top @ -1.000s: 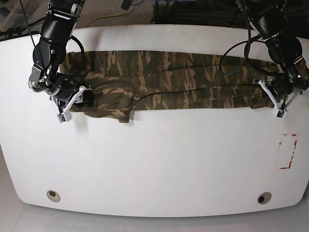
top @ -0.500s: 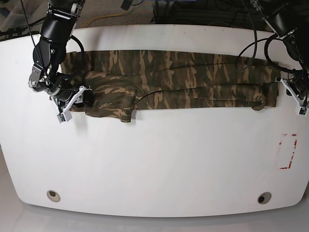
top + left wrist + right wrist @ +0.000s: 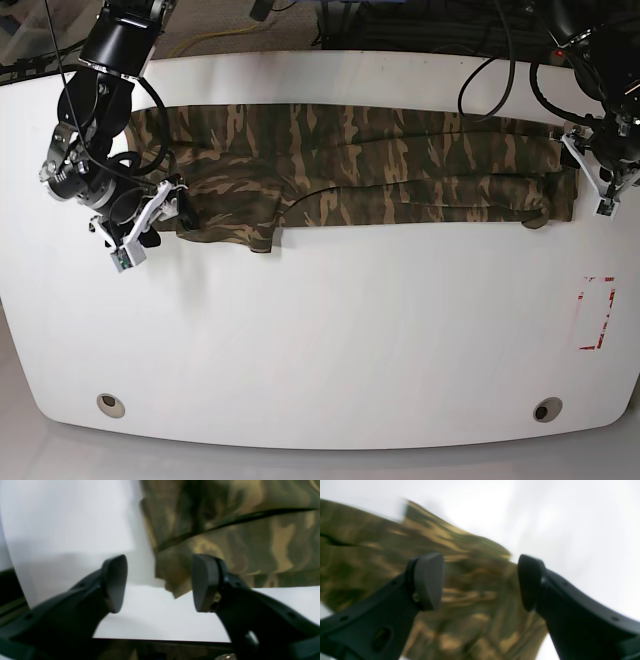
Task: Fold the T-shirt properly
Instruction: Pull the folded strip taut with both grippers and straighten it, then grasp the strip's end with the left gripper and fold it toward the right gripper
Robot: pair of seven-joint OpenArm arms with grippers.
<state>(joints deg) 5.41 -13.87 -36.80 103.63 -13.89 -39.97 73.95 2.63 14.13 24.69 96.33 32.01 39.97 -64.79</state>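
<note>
The camouflage T-shirt [image 3: 350, 165] lies as a long folded strip across the far half of the white table [image 3: 320, 330]. My left gripper [image 3: 602, 186] is at the strip's right end. In the left wrist view it [image 3: 160, 583] stands open with nothing between its fingers, and the T-shirt's corner [image 3: 237, 537] lies just beyond them. My right gripper [image 3: 135, 235] hovers off the strip's left end. In the blurred right wrist view it [image 3: 480, 582] is open too, with the T-shirt [image 3: 370, 555] below and behind the fingers.
A red tape rectangle [image 3: 597, 312] marks the table near its right edge. Two round holes [image 3: 111, 405] [image 3: 546, 409] sit near the front corners. Cables run behind the table's far edge [image 3: 330, 52].
Both grippers have opened and let go of the T-shirt's ends. The right gripper has lifted. The left gripper pulled the right end outward, then released it.
</note>
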